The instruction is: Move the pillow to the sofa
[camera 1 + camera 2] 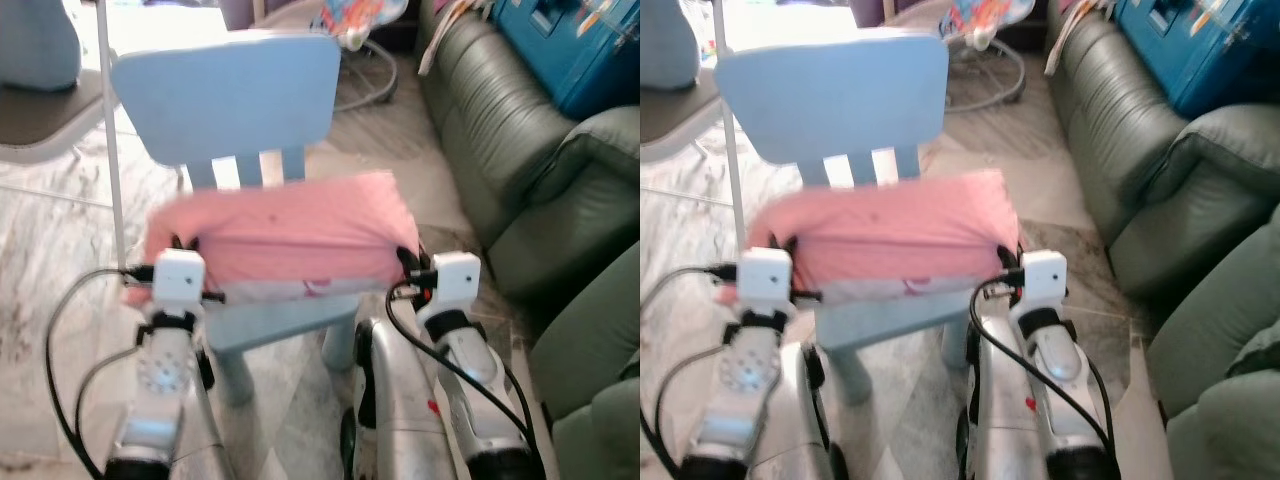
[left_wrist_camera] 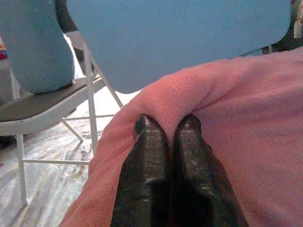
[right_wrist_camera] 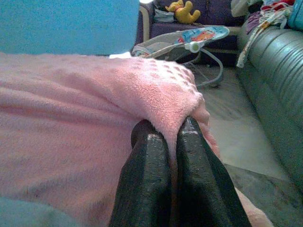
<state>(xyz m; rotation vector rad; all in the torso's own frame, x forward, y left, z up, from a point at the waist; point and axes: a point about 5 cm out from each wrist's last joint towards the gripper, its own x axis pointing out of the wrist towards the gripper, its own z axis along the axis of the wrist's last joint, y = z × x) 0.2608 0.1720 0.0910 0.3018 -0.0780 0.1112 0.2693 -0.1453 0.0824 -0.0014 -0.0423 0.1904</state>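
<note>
Above the blue chair's seat, the pink pillow (image 1: 290, 235) is pinched by left gripper (image 2: 166, 135) and right gripper (image 3: 168, 132); it should be lifted evenly toward the sofa (image 1: 500, 140).

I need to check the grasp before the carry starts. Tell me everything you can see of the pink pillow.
The pink pillow is soft and fleecy, with a dotted texture at one corner. It hangs between the two grippers above the seat of the small blue chair. The left gripper and the right gripper are each shut on a pinched fold of fabric at opposite ends. A paler underside shows along its front.
</note>
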